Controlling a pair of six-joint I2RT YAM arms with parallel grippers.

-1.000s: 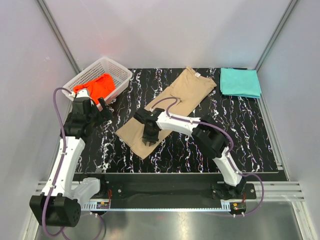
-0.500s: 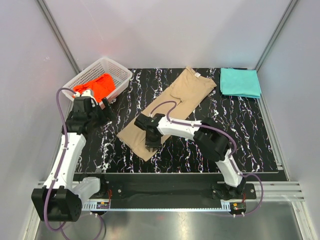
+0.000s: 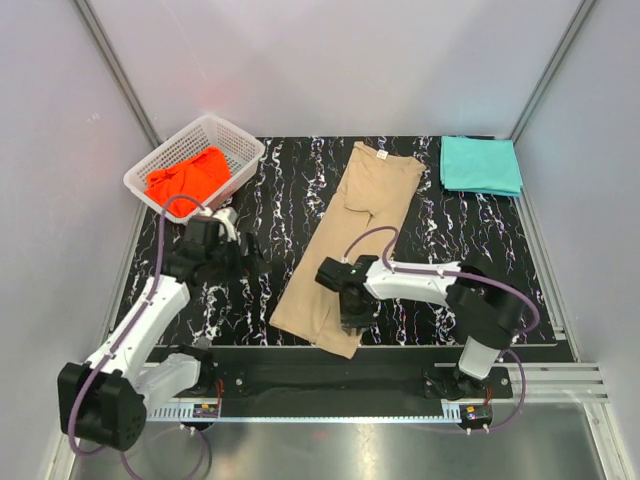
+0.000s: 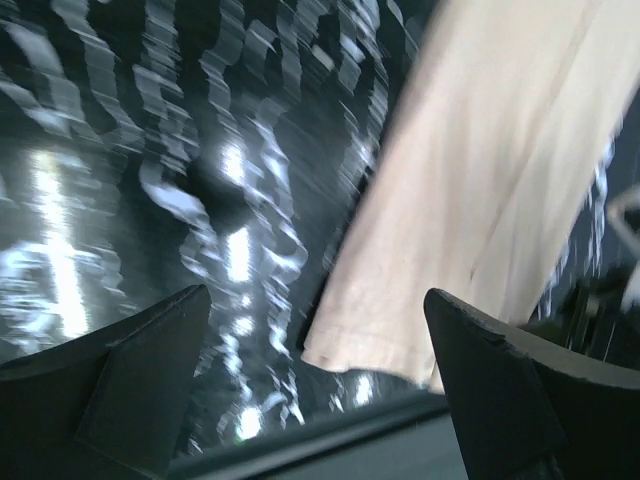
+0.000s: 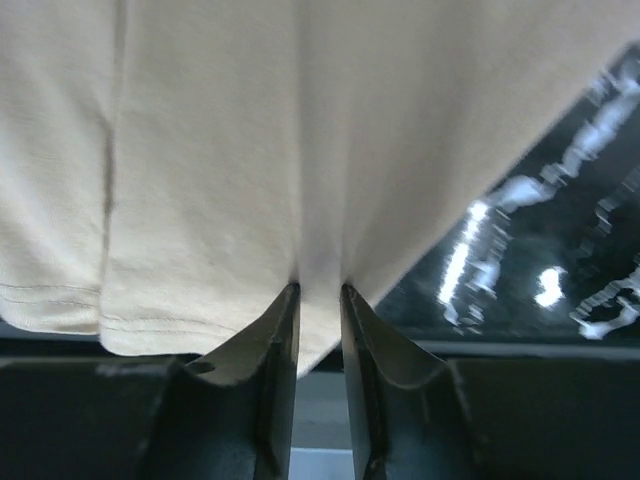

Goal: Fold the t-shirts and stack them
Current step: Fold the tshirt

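The tan t-shirt (image 3: pixel 362 225) lies as a long folded strip from the back of the table to its near edge. My right gripper (image 3: pixel 352 308) is shut on the tan t-shirt near its front hem, with cloth pinched between the fingers (image 5: pixel 283 330) and the tan t-shirt (image 5: pixel 250 150) spreading away ahead. My left gripper (image 3: pixel 250 263) hangs open over bare table just left of the strip. In its wrist view the tan t-shirt's hem corner (image 4: pixel 400 340) lies between the wide-apart jaws (image 4: pixel 315 295). The teal t-shirt (image 3: pixel 480 165) lies folded at the back right. The orange-red t-shirt (image 3: pixel 190 172) sits crumpled in the basket.
A white lattice basket (image 3: pixel 246 156) stands at the back left corner. The black marbled table (image 3: pixel 450 240) ends at a metal rail (image 3: pixel 330 385) by the arm bases. Grey walls close in on three sides.
My right gripper has dragged the tan t-shirt toward the near edge, turning it more lengthwise. My left arm has swung away from the basket toward the shirt's left side.
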